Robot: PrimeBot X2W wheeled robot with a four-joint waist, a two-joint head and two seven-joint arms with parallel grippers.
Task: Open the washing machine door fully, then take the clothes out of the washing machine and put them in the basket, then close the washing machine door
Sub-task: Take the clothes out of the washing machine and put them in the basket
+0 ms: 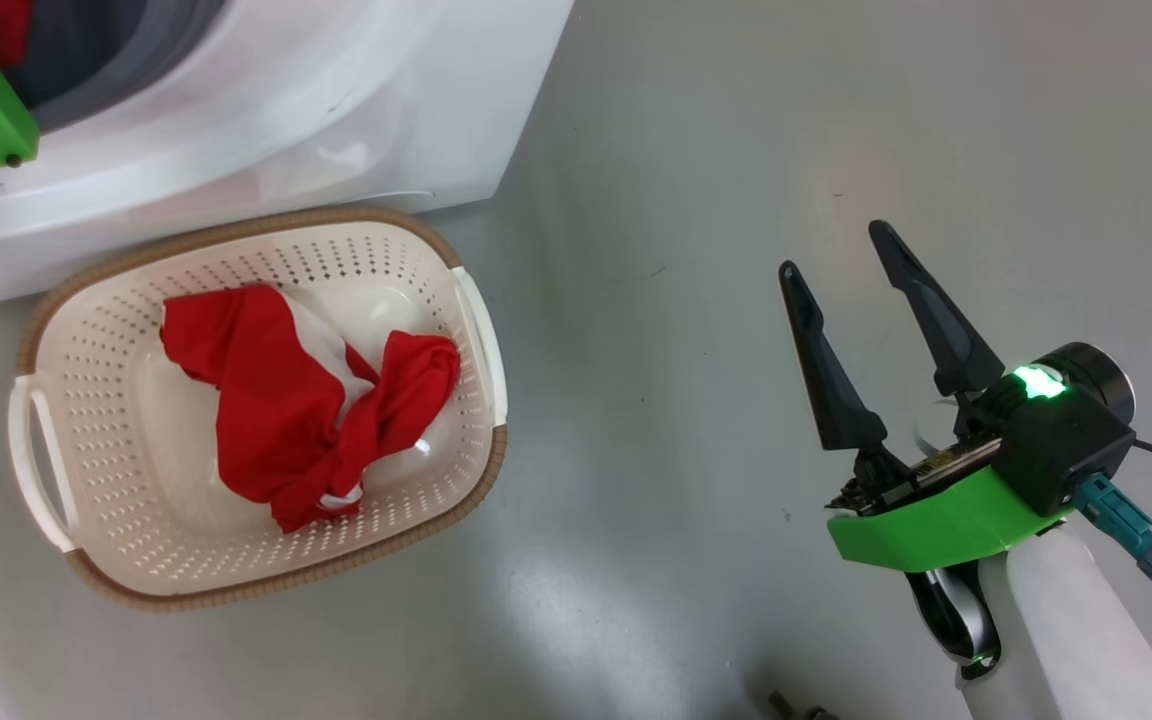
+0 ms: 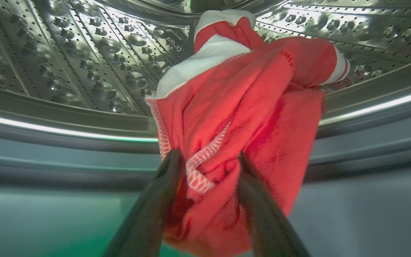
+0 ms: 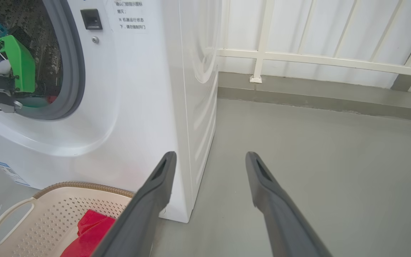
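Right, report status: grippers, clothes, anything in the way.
Left gripper pinching red-and-white fabric garment at steel drum mouth. Right gripper open, empty, above grey floor. Another red garment already in cream perforated plastic basket. Nothing seen blocking.

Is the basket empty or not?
Not empty: a red garment lies crumpled inside the basket, much of its bottom bare.

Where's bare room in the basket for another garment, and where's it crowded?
Free: the basket floor between its left handle and the red garment; the strip along the near rim. Crowded: the middle through to the right handle, under that garment. Outside, the grey floor between basket and right pincer is bare.
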